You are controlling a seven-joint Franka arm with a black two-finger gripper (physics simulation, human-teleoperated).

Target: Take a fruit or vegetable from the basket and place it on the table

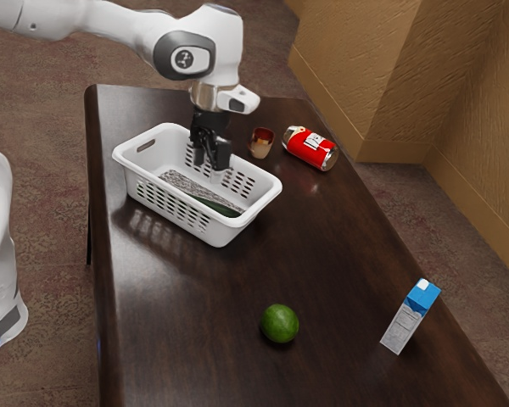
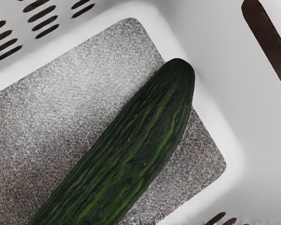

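The black gripper [image 1: 210, 164] is pointed downward over the white laundry-style basket [image 1: 235, 222], and whether it is set wide or narrow cannot be told. The task's vegetable, a dark green cucumber [image 2: 131, 136] with lighter streaks, is seen inside the basket, laid on the speckled grey floor [image 2: 70, 84]. In the wrist view its rounded end is directed toward the wall that is pierced by a long handle slot [image 2: 271, 47], and the pale border around the speckled floor is partly covered by that end. Whether the cucumber is touched by the gripper cannot be made out. Rows of slots are cut through the basket's long sides. The basket is set on a dark wooden table [image 1: 339, 263], and a lime [image 1: 280, 324] is placed directly on the tabletop, well apart from the basket. A small red and tan cup [image 1: 260, 142] is placed near the basket, beyond its far long side in the exterior view. Just beside the cup, a red can [image 1: 310, 149] with a white label is laid on its side. A blue-topped carton [image 1: 410, 316] is seen near the table's long edge, toward the exterior view's right.
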